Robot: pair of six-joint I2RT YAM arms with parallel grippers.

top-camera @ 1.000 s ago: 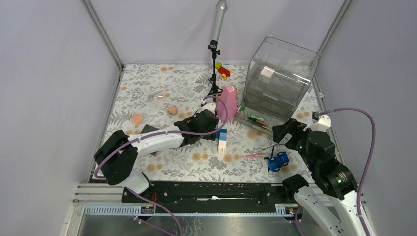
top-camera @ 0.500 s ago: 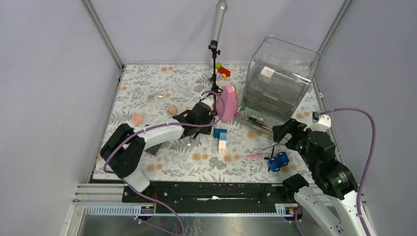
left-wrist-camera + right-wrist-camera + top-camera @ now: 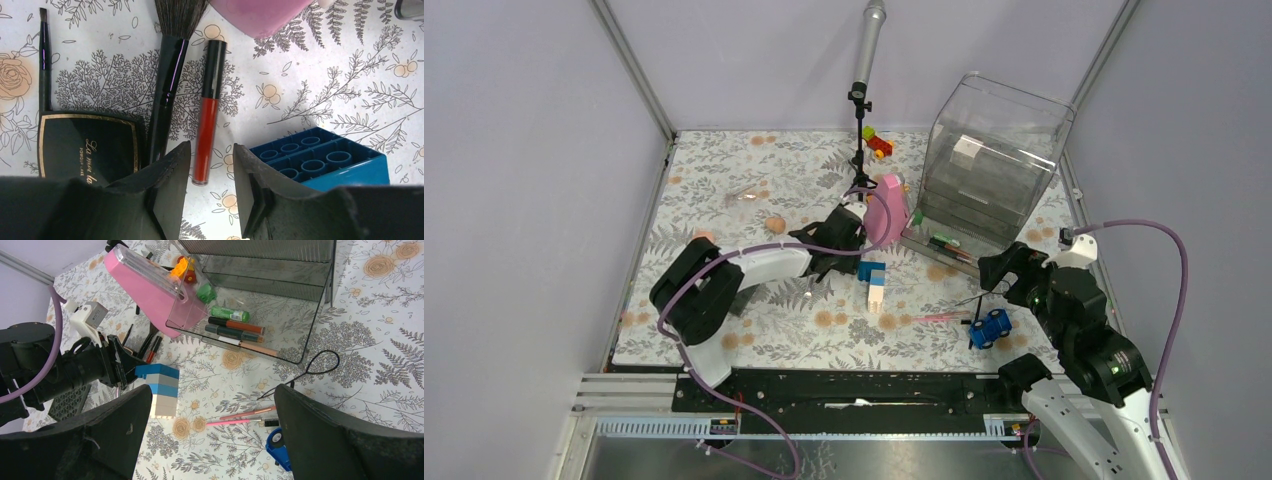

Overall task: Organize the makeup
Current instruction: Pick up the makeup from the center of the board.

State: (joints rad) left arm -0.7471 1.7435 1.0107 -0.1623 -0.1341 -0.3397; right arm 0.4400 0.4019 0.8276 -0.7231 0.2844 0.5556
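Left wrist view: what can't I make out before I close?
In the left wrist view:
Black compact: near part behind a finger of the left gripper, lettering cut short.
Big brush: bristle tips past the top edge, handle end behind the same finger.
Blue block: near side behind the other finger.
Pink object: mostly past the top edge.

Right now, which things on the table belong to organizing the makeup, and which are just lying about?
Part of the job: black compact, big brush, thin brush, red lip gloss, pink pencils, green tube, peach sponge.

Just lying about: blue and white blocks, blue toy car, pink cone, small coloured blocks, microphone stand.
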